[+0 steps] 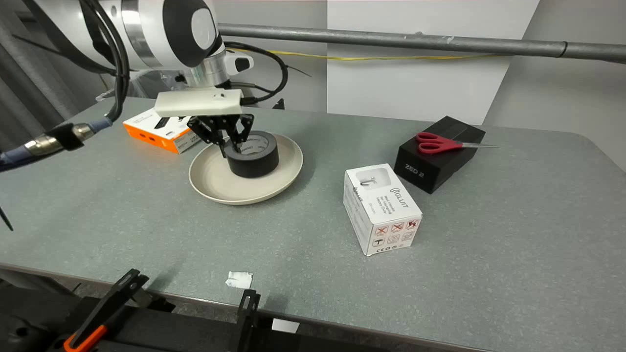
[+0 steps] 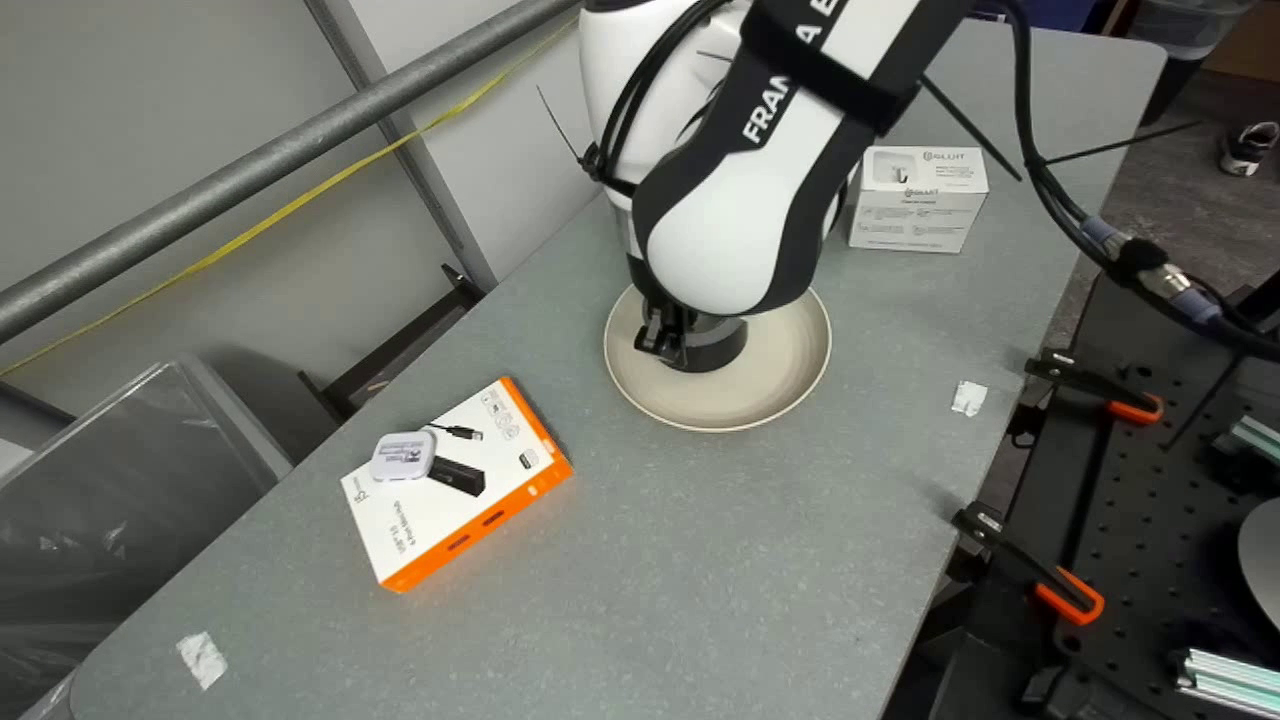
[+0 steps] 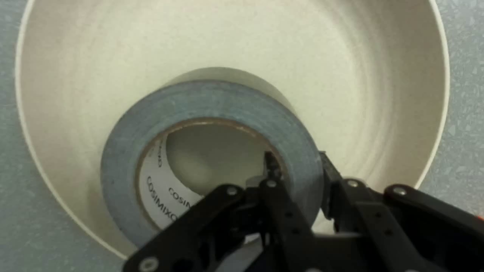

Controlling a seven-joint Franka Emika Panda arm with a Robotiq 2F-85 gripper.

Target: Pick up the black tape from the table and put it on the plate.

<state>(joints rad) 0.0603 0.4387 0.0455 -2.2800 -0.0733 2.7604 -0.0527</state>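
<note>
Plainly, there is one tape [image 1: 254, 166], a black roll, and it is inside the rim of the one plate [image 1: 210, 176], off to a side of the middle. The gripper [image 3: 298, 162] is clenched on the tape: of its two fingers [image 3: 331, 185], one is down in the hole and the other lies against the outer wall, so a single stretch of the ring is pinched between them. Whether the tape's underside bears on the plate, I cannot tell. One arm [image 2: 740, 240] carries the gripper and, in an exterior view, hides part of the tape.

One table [image 1: 513, 244], grey and speckled, lies beneath the plate, and three boxes are on it. There is one orange box [image 2: 450, 515], white on top, near the plate and apart from it; one white box [image 1: 384, 205], printed on its faces; and one black box [image 1: 435, 166], just beside the white box. On the black box rests one pair of scissors [image 1: 452, 145] with two red handle loops, the blades reaching past the box's edge. On the orange box is pictured one small white slab [image 2: 402, 456] with rounded corners. Two white scraps [image 2: 968, 397] are on the table, well apart from each other. Two clamps [image 2: 1085, 380] stand at the table's edge in both exterior views.

Behind the table run one pipe [image 1: 391, 36] and one yellow cord [image 1: 371, 58], and one white panel [image 1: 420, 83] shows past the pipe. One shoe [image 2: 1248, 148] is on the floor [image 2: 1205, 220].
</note>
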